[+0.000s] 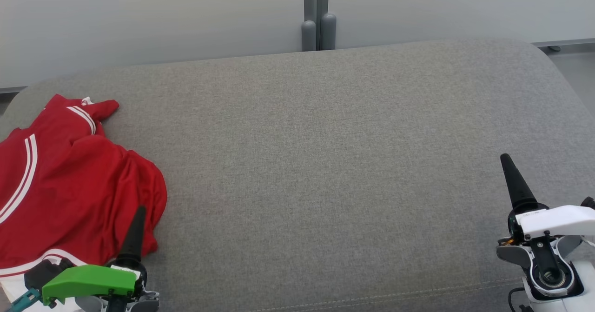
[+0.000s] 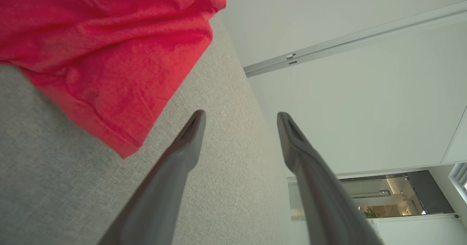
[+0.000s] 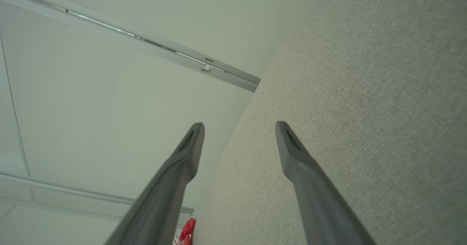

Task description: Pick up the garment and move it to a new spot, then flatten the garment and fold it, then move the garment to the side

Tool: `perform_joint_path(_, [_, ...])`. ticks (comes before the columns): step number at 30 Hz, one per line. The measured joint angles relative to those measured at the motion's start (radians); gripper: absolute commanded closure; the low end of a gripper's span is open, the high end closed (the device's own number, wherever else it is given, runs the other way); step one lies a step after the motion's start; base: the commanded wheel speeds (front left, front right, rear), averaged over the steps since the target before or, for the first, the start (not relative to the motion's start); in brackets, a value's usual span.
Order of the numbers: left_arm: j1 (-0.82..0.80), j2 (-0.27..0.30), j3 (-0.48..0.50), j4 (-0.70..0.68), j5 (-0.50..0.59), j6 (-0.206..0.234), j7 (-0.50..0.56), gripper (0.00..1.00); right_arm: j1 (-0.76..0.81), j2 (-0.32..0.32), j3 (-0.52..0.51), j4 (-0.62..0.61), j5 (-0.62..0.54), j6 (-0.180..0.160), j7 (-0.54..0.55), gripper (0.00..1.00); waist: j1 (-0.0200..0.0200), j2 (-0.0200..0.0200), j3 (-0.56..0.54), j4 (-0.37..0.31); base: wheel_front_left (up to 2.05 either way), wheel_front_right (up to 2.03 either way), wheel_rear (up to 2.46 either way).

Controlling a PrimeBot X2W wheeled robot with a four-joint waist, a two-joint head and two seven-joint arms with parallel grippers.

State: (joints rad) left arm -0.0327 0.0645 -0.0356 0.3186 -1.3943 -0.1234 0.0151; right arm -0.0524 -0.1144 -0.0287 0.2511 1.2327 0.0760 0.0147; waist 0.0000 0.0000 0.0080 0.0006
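Barely begun. Left pincer (image 2: 240, 116): jaws wide, nothing held, tips just beside the hem of the crumpled red garment (image 1: 69, 177) at the left end of the grey padded counter (image 1: 325, 163). Right pincer (image 3: 238, 125): wide too, empty, well apart from the garment. Looks like pickup, move, flattening, folding and set-aside all pending.

The garment (image 1: 69, 182) lies at the left end of the padded surface (image 1: 325, 163).

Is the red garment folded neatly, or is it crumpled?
Crumpled. The red garment lies bunched with irregular wrinkles on the grey cushion, not in flat layers.
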Motion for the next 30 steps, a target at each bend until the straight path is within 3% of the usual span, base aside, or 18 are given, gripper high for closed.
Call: perform_joint_path(30, [-0.030, 0.013, -0.035, -0.008, 0.455, 0.026, -0.100, 0.00, 0.000, -0.058, 0.126, 0.018, -0.446, -0.075, -0.098, 0.00, 0.0000, 0.0000, -0.009, 0.005, 0.00, 0.00, 0.00])
